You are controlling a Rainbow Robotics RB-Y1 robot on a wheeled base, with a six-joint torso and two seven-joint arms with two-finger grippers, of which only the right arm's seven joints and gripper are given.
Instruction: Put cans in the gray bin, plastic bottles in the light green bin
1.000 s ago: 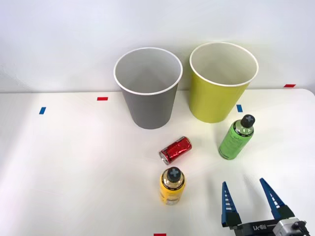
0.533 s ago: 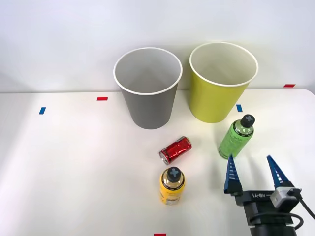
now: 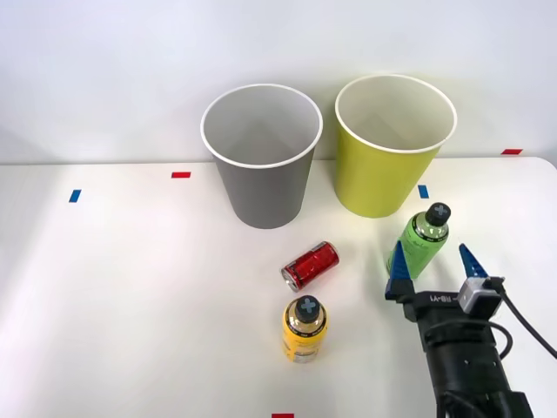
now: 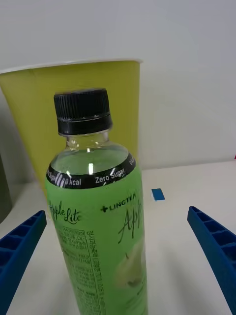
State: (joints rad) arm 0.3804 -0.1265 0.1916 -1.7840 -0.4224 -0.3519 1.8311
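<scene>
A green plastic bottle point(image 3: 421, 239) with a black cap stands upright at the right of the table, in front of the light green bin point(image 3: 389, 150). My right gripper point(image 3: 432, 256) is open, one blue finger on each side of the bottle's lower body, not closed on it. In the right wrist view the green bottle point(image 4: 101, 231) stands between the fingertips point(image 4: 212, 241), with the light green bin point(image 4: 46, 113) behind it. A yellow bottle point(image 3: 305, 330) stands near the front centre. The red can point(image 3: 311, 265) lies on its side in front of the gray bin point(image 3: 263, 158).
Small blue tape marks point(image 3: 423, 192) and red tape marks point(image 3: 181, 175) dot the white table. A wall rises directly behind the two bins. The table's left half is bare.
My right gripper moved forward from the table's front edge to the green bottle, so that its open fingers now flank the bottle. The bottles, can and bins have not moved.
</scene>
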